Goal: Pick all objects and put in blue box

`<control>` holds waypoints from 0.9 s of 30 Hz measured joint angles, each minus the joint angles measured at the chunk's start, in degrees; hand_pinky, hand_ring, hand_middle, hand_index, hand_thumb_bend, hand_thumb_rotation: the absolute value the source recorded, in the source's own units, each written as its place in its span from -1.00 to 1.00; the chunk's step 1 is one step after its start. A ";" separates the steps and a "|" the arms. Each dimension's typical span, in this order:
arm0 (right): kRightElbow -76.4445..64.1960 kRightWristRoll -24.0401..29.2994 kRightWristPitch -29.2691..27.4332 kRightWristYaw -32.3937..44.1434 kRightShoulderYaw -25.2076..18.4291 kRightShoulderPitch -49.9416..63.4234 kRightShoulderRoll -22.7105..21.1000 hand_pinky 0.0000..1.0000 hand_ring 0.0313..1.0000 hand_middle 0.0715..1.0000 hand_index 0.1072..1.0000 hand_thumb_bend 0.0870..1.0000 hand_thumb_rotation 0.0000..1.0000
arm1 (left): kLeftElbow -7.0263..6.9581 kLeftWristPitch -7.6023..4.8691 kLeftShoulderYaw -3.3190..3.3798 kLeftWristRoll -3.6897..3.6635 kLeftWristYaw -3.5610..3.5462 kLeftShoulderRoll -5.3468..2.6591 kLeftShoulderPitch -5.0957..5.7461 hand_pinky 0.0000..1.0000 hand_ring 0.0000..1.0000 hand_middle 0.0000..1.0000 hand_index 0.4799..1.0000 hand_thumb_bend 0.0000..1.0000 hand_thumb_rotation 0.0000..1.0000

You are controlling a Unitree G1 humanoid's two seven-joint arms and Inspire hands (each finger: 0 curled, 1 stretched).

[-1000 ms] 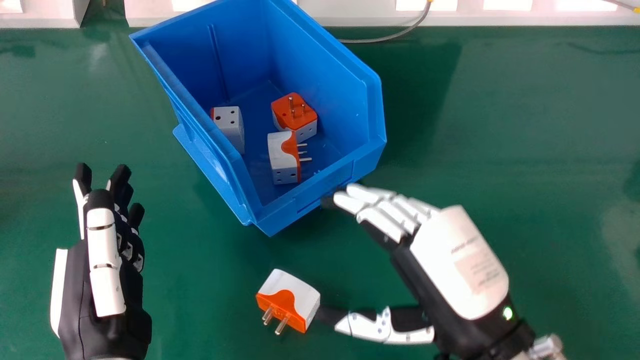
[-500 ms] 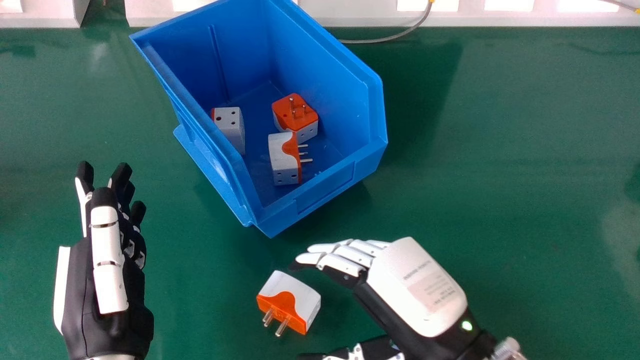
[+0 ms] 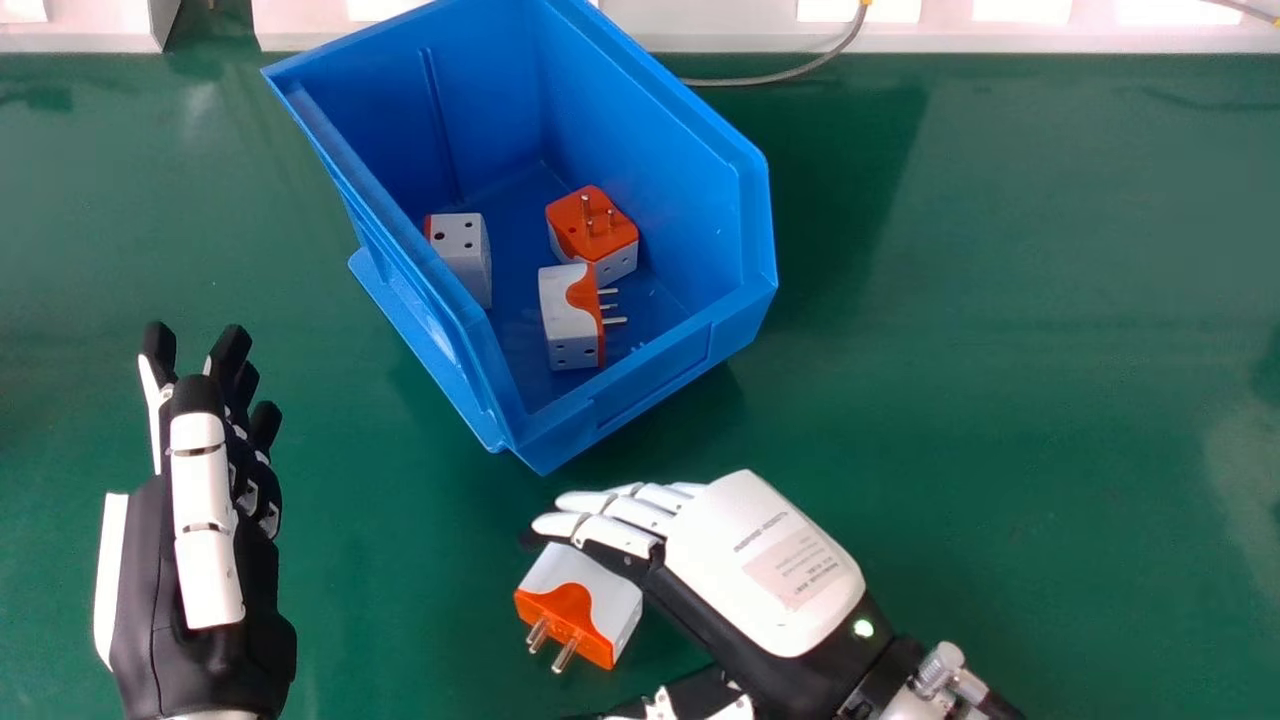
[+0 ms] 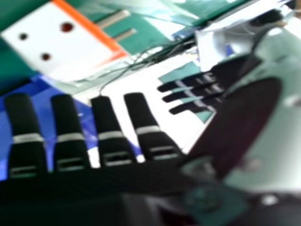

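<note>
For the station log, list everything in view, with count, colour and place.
loose plug adapter: one, white and orange, on the table nearer the robot than the box
boxed plug adapters: three, white and orange, inside the box
box: one, blue, on the table
table: one, green, under the box
cable: at least one, grey, by the table's far edge
panels: two sections, white, beyond the table's far edge
left robot hand: one, black and white, at the head view's left
right robot hand: one, black and white, fingers at the loose adapter; contact cannot be told
right forearm: one, silver, head view's bottom edge
</note>
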 measured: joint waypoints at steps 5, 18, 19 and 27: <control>0.93 -0.25 1.39 0.33 0.60 -0.91 0.76 0.32 0.57 0.66 0.59 -0.16 0.28 | -0.04 0.00 0.14 0.03 0.03 0.11 0.09 1.00 1.00 0.95 1.00 -0.14 0.92; 7.94 -2.57 3.35 -0.89 3.42 -5.39 2.91 0.32 0.57 0.66 0.60 -0.09 0.28 | -0.35 -0.03 0.61 -0.06 -0.02 0.44 0.61 1.00 1.00 0.95 1.00 -0.17 0.99; 8.58 -2.72 3.69 -0.88 3.75 -5.83 3.04 0.33 0.57 0.67 0.61 -0.09 0.26 | -0.51 -0.03 0.61 -0.09 -0.04 0.46 0.67 1.00 1.00 0.95 1.00 -0.18 0.99; 13.53 -4.92 5.77 -2.56 6.24 -9.60 4.49 0.32 0.56 0.64 0.60 -0.10 0.27 | -1.35 -0.02 0.81 -0.08 -0.26 0.55 1.21 1.00 1.00 0.94 1.00 -0.17 0.95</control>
